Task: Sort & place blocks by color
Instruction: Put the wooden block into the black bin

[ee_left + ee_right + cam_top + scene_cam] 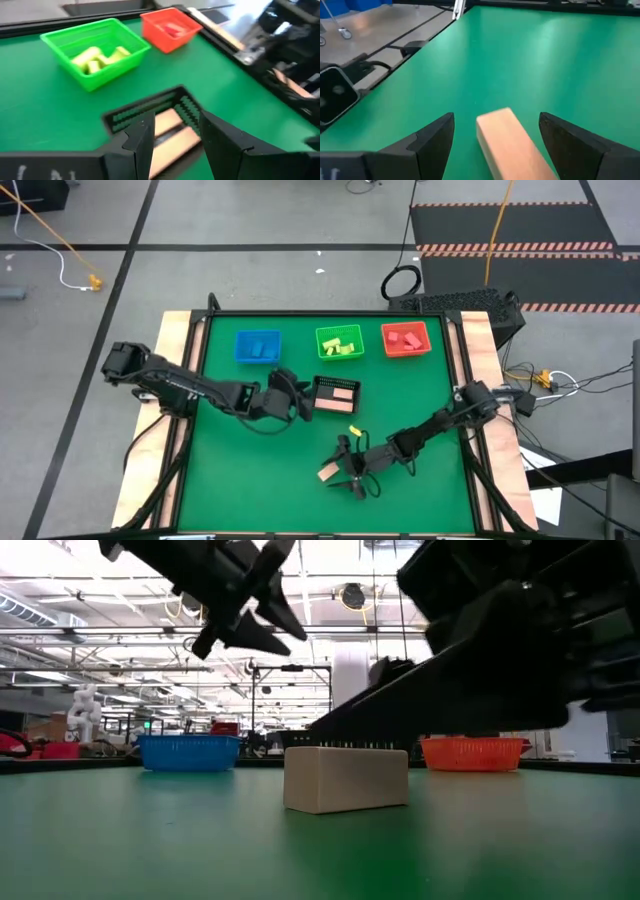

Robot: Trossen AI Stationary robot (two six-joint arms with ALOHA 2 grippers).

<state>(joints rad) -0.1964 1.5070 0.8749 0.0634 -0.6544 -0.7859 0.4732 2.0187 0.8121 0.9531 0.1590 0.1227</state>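
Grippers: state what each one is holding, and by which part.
Nothing is held. The right gripper is open astride the tan block on the table, fingers clear of its sides. The left gripper hangs empty just left of the black mesh tray.

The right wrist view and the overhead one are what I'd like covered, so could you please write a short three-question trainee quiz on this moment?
1. True or false: the right gripper has its fingers open on either side of a tan block lying on the table.
2. Which holds yellow-green blocks? A) blue tray B) green tray C) red tray
3. Fill in: the left gripper is beside the black ____ tray, which holds tan bars.

Key: 1 true; 2 B; 3 mesh.
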